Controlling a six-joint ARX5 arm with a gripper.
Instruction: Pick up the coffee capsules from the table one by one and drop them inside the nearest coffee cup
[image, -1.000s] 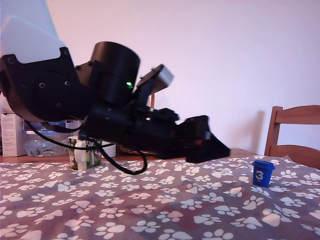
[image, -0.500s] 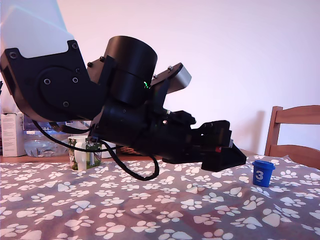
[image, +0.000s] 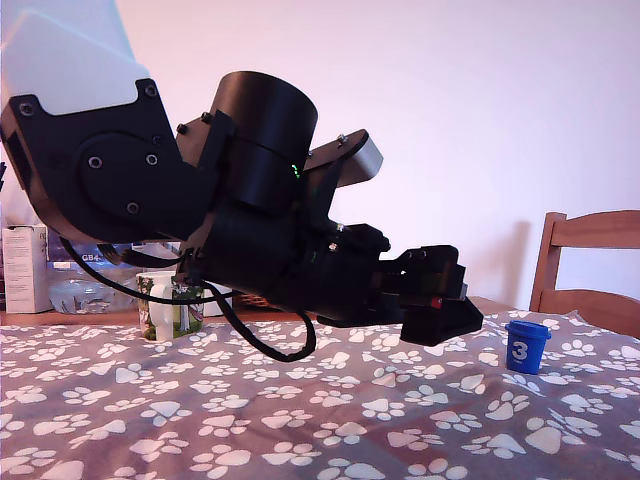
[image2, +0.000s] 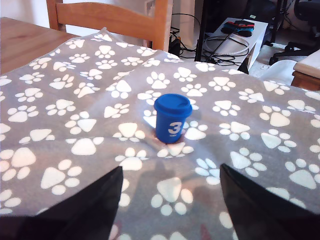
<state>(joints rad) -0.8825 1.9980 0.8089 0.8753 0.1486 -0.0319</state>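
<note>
The capsule (image2: 172, 119) stands upright on the paw-print cloth (image2: 75, 120), rim up and its white "3" facing the wrist camera. In the wrist view it sits ahead of the gripper (image2: 170, 200), roughly centred on the gap between the two dark fingers (image2: 92, 205), which stand wide apart with nothing between them; the capsule is clear of both fingertips, with bare cloth between it and them. In the exterior view the gripper (image: 440, 315) hangs above the cloth, tilted down toward the exterior view's right, and the capsule (image: 525, 346) is on the table near it, further to that view's right and lower than the fingertips, not touching them. The arm (image: 200, 200) fills much of the exterior view's left and middle, a black cable (image: 260, 345) looping beneath it. The mug (image: 168, 305) stands far back on the table at the exterior view's left, partly hidden behind the arm, well apart from the capsule. A wooden chair (image: 590, 265) stands behind the table at that view's right edge, just beyond the capsule.
</note>
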